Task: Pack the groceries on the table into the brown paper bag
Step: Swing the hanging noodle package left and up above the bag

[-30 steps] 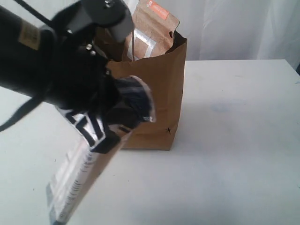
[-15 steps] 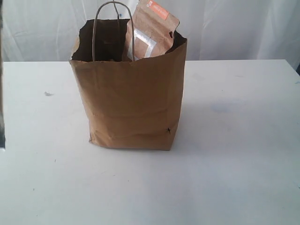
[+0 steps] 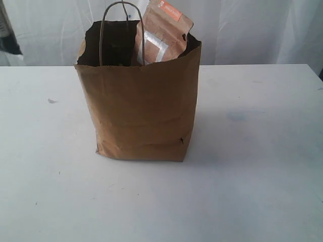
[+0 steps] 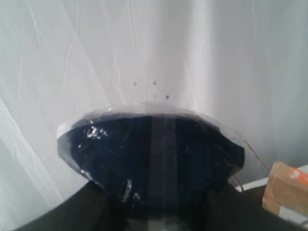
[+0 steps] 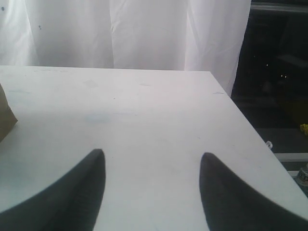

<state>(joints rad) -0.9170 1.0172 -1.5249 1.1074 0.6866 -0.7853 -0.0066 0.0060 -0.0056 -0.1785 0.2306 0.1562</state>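
Observation:
The brown paper bag [image 3: 141,116] stands upright in the middle of the table [image 3: 252,151], with one cord handle up. The brown orange-labelled pouch [image 3: 162,35] sticks out of its top. In the left wrist view my left gripper [image 4: 159,214] is shut on the long dark-blue noodle pack [image 4: 149,154], held up facing the curtain; a corner of the pouch [image 4: 288,190] shows beside it. A white-and-dark sliver of the noodle pack [image 3: 9,30] shows at the exterior view's top left edge. My right gripper [image 5: 151,159] is open over bare tabletop, with a bag corner [image 5: 6,118] off to one side.
A white curtain [image 3: 252,30] hangs behind the table. In the right wrist view the table edge [image 5: 250,130] drops off to a dark area. Small marks [image 3: 52,101] dot the tabletop left of the bag.
The left arm with the noodle pack, which filled the left of the exterior view, has swung away up and left. Only the pack's end shows now. The bag has not moved.

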